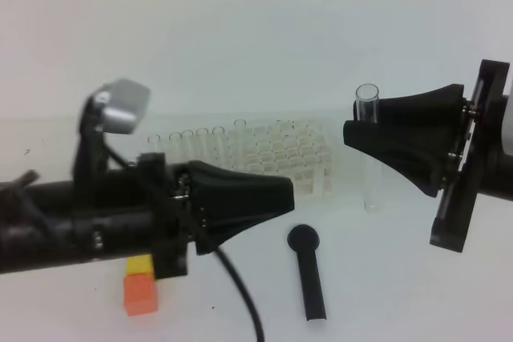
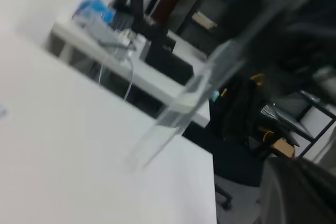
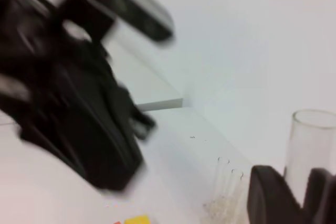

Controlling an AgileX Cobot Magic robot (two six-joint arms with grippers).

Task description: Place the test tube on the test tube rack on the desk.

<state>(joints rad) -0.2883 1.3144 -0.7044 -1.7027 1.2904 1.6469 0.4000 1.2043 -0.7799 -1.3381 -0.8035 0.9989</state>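
Exterior high view: two arms, one rack, one held tube, one black club, one orange block, one yellow block.
Test tube (image 1: 369, 150): one, upright, gripped near its open rim by the right gripper (image 1: 357, 130); lower end hangs just right of the test tube rack (image 1: 309, 167), apart from it.
Right gripper state: clenched on the test tube; right wrist view shows the tube's rim (image 3: 314, 145) above the dark fingers (image 3: 270, 195).
Left gripper (image 1: 287, 192): jaws pressed together, nothing between them, in front of the rack.
Rack contents: several clear tubes (image 1: 200, 143) stand along its left rear; exact count cannot be told.
Desk (image 1: 401, 278): white; carries the rack.
Black club (image 1: 309, 270): one, lying flat in front of the rack.
Blocks: orange block (image 1: 139, 294) with yellow block (image 1: 140, 264) touching behind it, below the left arm.
Left wrist view: blurred; one clear slanted shape (image 2: 210, 77), cannot tell what.
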